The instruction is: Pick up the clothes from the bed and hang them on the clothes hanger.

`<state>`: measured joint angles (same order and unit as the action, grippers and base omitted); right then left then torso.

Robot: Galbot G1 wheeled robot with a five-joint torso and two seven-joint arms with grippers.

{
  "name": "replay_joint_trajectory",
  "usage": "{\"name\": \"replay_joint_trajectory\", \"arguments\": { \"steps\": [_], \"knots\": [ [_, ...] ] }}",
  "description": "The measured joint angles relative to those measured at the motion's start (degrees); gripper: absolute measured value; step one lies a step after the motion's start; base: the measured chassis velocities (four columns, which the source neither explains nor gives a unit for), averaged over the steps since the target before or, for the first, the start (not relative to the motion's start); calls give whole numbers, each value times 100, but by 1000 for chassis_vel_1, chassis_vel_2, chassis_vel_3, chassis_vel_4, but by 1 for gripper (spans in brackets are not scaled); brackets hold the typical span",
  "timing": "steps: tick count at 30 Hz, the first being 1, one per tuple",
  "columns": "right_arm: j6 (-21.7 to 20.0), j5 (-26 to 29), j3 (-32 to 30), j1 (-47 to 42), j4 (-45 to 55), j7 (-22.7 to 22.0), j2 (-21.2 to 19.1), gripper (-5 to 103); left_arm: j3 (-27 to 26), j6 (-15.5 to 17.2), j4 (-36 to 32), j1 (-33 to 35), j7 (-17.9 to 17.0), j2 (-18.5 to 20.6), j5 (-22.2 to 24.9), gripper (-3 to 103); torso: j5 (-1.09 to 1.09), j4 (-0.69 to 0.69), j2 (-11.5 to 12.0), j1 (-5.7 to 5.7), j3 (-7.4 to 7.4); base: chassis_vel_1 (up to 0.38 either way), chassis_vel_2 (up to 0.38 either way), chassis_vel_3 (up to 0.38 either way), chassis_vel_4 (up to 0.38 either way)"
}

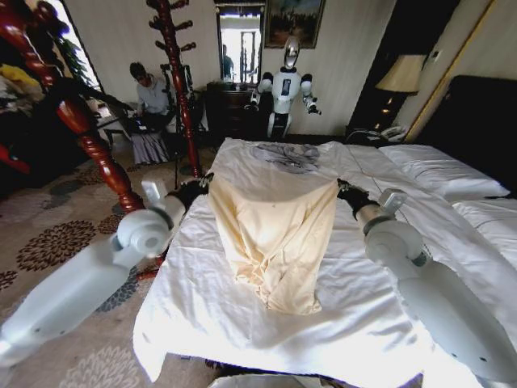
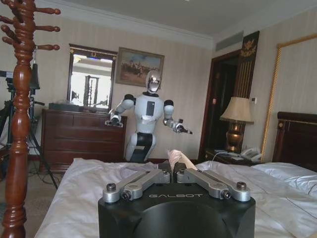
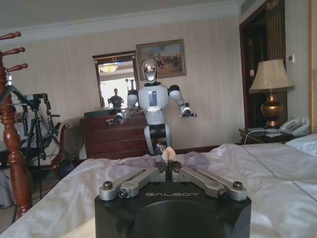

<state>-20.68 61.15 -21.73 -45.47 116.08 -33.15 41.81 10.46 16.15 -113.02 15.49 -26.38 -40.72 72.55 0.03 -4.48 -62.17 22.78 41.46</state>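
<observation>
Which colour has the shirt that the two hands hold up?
Pale cream-yellow shirt, plain; the head view shows it best.

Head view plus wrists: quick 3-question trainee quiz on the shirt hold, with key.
1. True or false: the cream T-shirt lies flat on the bed.
2. What pinches its top corners? A) left gripper and right gripper B) one gripper only
3. Which garment lies beyond the shirt?

Key: 1 false, it hangs stretched between both grippers; 2 A; 3 the grey garment.
</observation>
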Motion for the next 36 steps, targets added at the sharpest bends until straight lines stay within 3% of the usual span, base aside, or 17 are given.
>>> {"name": "replay_joint_trajectory", "arguments": {
  "steps": [7, 12, 20, 24, 25, 27, 36],
  "knots": [
    [57, 102, 35, 792, -349, 27, -192, 1, 422, 37, 464, -898, -20, -320, 109, 1, -2, 2, 0, 0, 0, 0, 0, 0, 0],
    [78, 479, 287, 1612, -627, 25, -341, 1, 631, 148, 756, -1842, -109, -572, 383, 1, -1, 2, 0, 0, 0, 0, 0, 0, 0],
    [123, 860, 658, 2526, -926, 34, -456, 1, 899, 275, 1356, -2839, -102, -709, 536, 1, -3, 2, 0, -2, -1, 0, 0, 0, 0],
    [199, 970, 1045, 3247, -1298, 114, -375, 1, 1024, 303, 1875, -3282, -91, -953, 539, 1, -4, 1, 0, 0, -1, 0, 0, 0, 0],
    [273, 1034, 1556, 4010, -1863, 217, -100, 1, 1182, 359, 2218, -3685, -95, -1143, 497, 1, -2, 2, 1, 0, 0, 0, 0, 0, 0],
    [361, 967, 1863, 4388, -2233, 365, 67, 1, 1288, 463, 2410, -3935, -168, -1261, 402, 1, -4, 4, 0, -1, 0, 0, 0, 0, 0],
    [591, 778, 1940, 4418, -2489, 558, 3, 1, 1318, 537, 2721, -4159, -254, -1312, 296, 1, -1, -1, 1, 0, 0, 0, 0, 0, 0]
  ]
}}
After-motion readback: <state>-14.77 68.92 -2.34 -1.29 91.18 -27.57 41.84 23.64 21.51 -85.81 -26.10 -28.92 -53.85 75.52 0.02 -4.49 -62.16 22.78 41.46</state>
